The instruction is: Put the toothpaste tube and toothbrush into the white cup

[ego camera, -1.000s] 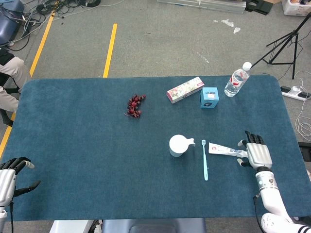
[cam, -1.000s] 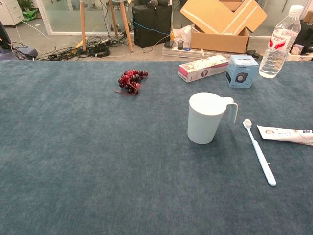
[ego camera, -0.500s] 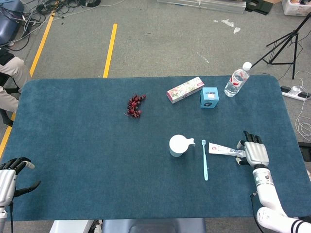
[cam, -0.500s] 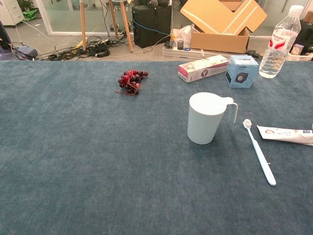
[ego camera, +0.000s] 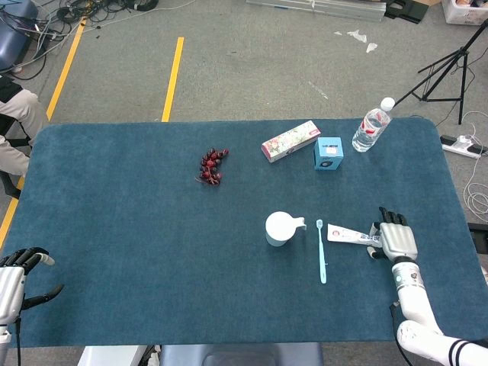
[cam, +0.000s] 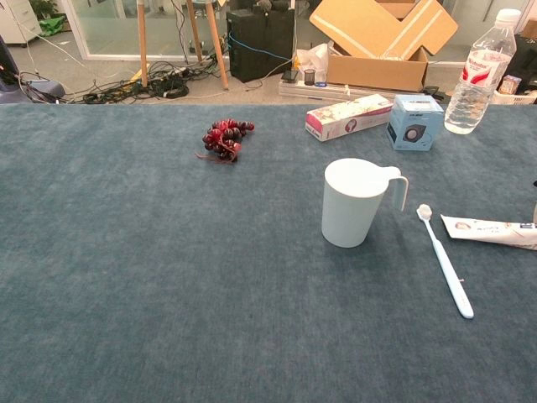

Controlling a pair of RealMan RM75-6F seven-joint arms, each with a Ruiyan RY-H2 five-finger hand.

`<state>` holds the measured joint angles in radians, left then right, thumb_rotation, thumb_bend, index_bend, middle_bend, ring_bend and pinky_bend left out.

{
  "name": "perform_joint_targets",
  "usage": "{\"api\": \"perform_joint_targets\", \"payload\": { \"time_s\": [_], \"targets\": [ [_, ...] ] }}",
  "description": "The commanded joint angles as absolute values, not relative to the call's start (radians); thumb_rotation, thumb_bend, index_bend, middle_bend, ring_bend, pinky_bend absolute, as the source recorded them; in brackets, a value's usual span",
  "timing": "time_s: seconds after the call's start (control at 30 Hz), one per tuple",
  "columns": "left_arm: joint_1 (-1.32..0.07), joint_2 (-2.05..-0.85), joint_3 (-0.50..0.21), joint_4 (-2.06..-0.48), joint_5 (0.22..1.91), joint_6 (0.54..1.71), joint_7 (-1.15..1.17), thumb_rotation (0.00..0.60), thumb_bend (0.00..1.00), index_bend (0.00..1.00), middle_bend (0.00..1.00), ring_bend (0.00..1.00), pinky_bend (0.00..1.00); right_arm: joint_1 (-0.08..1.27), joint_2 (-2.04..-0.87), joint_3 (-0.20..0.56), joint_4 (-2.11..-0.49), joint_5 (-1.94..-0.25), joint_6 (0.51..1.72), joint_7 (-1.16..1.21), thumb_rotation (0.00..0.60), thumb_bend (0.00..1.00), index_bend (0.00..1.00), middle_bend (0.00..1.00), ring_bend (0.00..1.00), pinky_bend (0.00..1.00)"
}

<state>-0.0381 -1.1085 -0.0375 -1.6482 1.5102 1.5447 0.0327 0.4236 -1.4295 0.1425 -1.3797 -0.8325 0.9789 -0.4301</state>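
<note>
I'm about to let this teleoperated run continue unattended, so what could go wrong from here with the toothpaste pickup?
1. The right hand sits over the far end of the flat white toothpaste tube; an end grasp might let the tube droop or slip.
2. The light blue toothbrush lies close beside the tube, so dragging the tube could knock it.
3. The white handled cup stands upright and looks light; a tube pushed against its rim may tip it.

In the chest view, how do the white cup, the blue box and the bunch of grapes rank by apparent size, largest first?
1. white cup, clearly largest, though also nearest the camera.
2. blue box
3. bunch of grapes
The box and grapes look close in size, so their order is unsure.
</note>
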Motion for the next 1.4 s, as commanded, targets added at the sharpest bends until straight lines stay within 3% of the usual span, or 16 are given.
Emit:
{"api": "perform_joint_targets", "payload": {
  "time_s": [0.03,0.7,1.4],
  "targets": [
    [-0.038,-1.108,-0.038,-1.648,1.51,1.544,0.032,0.6,0.03,0.46,0.36,0.31,0.38,0.426,-1.432,0.141,-1.378,-0.832,0.979,-0.431,0.6,0.21,0.5,0.0,0.0,0.06],
    [-0.037,-1.106,-0.04,-1.647,1.509,1.547,0.026,0.6,0.03,0.46,0.36,0.31,0.38,0.437,-1.462,0.136,-1.354,-0.837,1.01,-0.434,0.6,0.3,0.62,0.04,0.0,0.06],
    [-0.036,-1.108,-0.04,-1.65,1.511,1.549,0.032,0.6,0.03,0.46,0.37,0.31,0.38,0.374,-1.292,0.152,-1.614,-0.996,1.175,-0.356,0.6,0.31,0.65,0.05,0.0,0.06]
  ]
}}
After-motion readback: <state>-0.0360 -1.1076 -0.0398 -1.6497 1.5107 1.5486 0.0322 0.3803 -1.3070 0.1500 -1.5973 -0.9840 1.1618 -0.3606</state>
